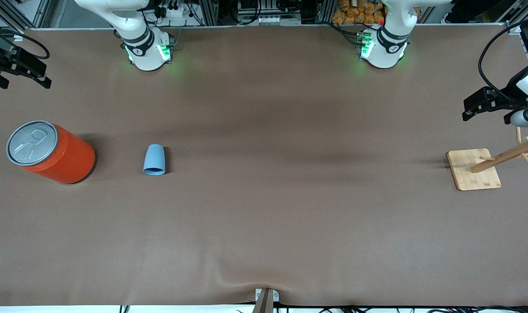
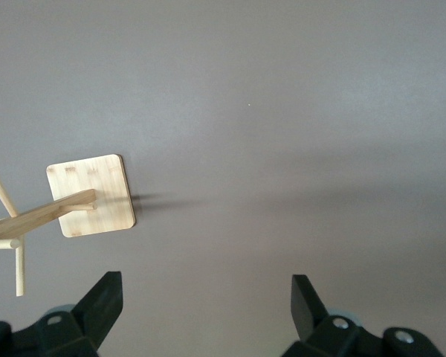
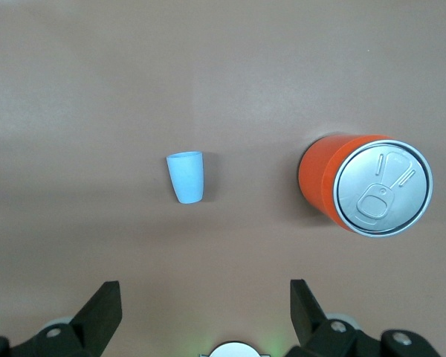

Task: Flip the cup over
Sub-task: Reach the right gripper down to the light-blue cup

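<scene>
**Jaws wide apart on both arms, cup untouched**

Jaws spread wide and empty on the left gripper and the right gripper alike. Left gripper up in the air at the left arm's end of the tabletop, just above the wooden rack with its square base and slanted pegs. Right gripper raised over the tabletop edge at the right arm's end, well apart from everything. Both arms waiting.

Cup, small and light blue, lying on its side on the tabletop, toward the right arm's end. Beside it, closer still to that end, an orange can with a grey pull-tab lid, upright, not touching the cup. Same pair seen from above in the right wrist view: cup and can, a clear gap between them.
</scene>
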